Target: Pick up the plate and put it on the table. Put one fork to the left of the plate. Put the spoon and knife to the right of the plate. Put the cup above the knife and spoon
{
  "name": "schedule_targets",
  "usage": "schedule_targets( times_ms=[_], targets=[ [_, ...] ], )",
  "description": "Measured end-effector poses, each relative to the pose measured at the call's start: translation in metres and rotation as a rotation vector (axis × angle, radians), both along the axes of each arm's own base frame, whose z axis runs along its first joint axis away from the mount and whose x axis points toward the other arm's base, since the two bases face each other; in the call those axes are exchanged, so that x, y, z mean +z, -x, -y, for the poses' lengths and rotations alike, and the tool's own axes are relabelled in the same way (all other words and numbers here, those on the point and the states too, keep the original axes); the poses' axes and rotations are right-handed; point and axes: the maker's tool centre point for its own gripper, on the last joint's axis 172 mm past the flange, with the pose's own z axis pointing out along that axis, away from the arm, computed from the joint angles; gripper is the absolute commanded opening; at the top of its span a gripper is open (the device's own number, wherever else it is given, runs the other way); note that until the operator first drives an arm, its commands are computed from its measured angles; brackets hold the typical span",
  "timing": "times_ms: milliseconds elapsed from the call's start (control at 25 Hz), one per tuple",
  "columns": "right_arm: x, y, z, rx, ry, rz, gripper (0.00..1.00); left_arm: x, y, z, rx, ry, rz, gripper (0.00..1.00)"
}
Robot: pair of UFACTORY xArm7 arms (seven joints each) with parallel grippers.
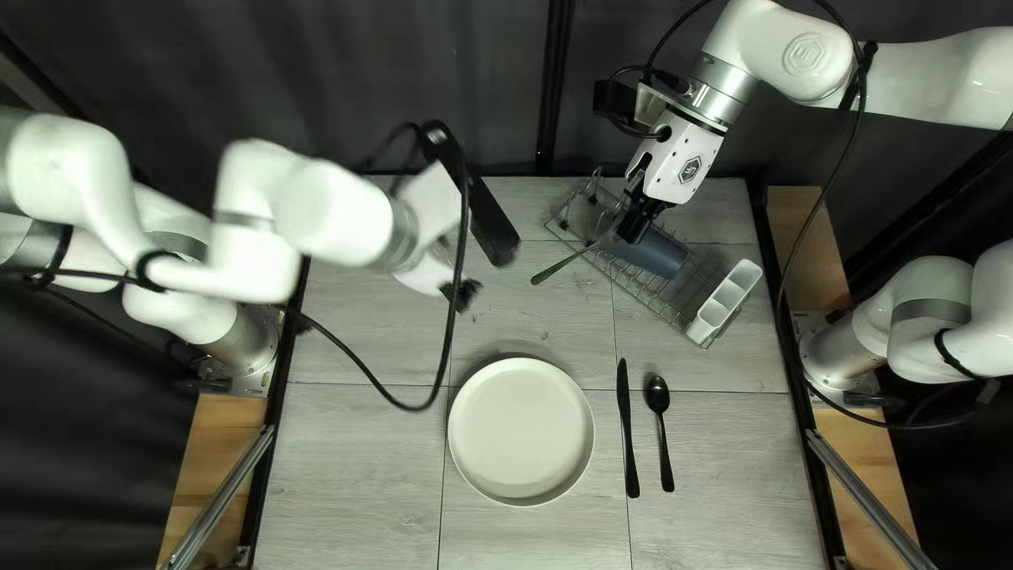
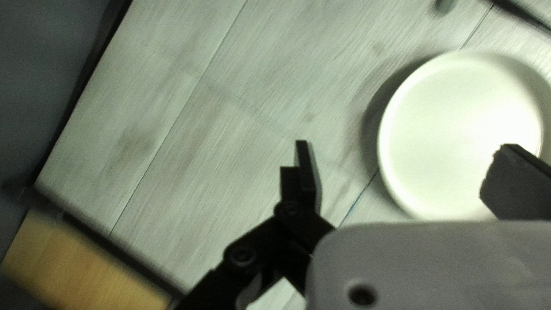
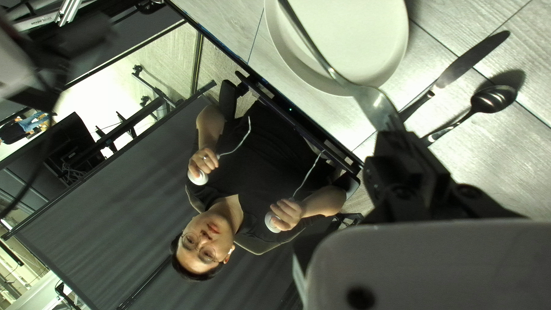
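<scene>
Hidden or indistinct: my left gripper (image 1: 464, 296) is blurred in the top left view, with a black cable (image 1: 448, 317) looping beside it; the near end of the cup (image 1: 656, 253) is partly covered by my right gripper (image 1: 635, 224); the plate (image 1: 520, 431) is cut off in the right wrist view, where the fork's handle leaves the picture and the fork and gripper cover parts of the knife (image 1: 628, 433) and spoon (image 1: 661, 406) handles.

Fork (image 3: 376, 106): metallic, slender, glossy at the head; its tines are clamped in my right gripper (image 3: 404, 143), tips concealed; in the top left view it slants over the wire rack's (image 1: 660, 301) edge, handle end outward.

My left gripper (image 2: 407, 172) stands wide, nothing held; in its wrist view one finger overlaps the plate.

Plate: pale, round, on the table (image 1: 359, 464); knife and spoon: dark, side by side to its right, knife nearer; cup: blue-grey, on its side in the rack, near the white divided holder (image 1: 725, 303).
</scene>
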Motion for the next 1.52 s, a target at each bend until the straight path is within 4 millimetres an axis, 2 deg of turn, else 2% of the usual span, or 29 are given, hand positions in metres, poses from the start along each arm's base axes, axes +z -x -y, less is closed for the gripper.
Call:
schedule_targets(
  times_ms=[200, 440, 760, 1000, 1040, 1080, 1120, 1520],
  targets=[
    [0.000, 0.000, 0.000, 0.000, 0.000, 0.000, 0.00, -0.032, -0.044, -0.003, -0.094, -0.055, 0.041, 1.00],
    [0.000, 0.000, 0.000, 0.000, 0.000, 0.000, 0.00, -0.047, -0.075, -0.007, -0.180, -0.114, 0.037, 1.00],
    [0.000, 0.000, 0.000, 0.000, 0.000, 0.000, 0.00, -0.044, -0.099, -0.020, -0.220, -0.131, 0.040, 1.00],
    [0.000, 0.000, 0.000, 0.000, 0.000, 0.000, 0.00, -0.047, -0.106, -0.022, -0.243, -0.139, 0.043, 0.98],
    [0.000, 0.000, 0.000, 0.000, 0.000, 0.000, 0.00, -0.048, -0.106, -0.022, -0.243, -0.139, 0.043, 0.59],
    [0.000, 0.000, 0.000, 0.000, 0.000, 0.000, 0.00, -0.048, -0.106, -0.022, -0.243, -0.139, 0.043, 0.46],
    [0.000, 0.000, 0.000, 0.000, 0.000, 0.000, 0.00, -0.048, -0.106, -0.022, -0.243, -0.139, 0.043, 0.01],
    [0.000, 0.000, 0.000, 0.000, 0.000, 0.000, 0.00, -0.048, -0.106, -0.022, -0.243, -0.139, 0.043, 0.00]
  ],
)
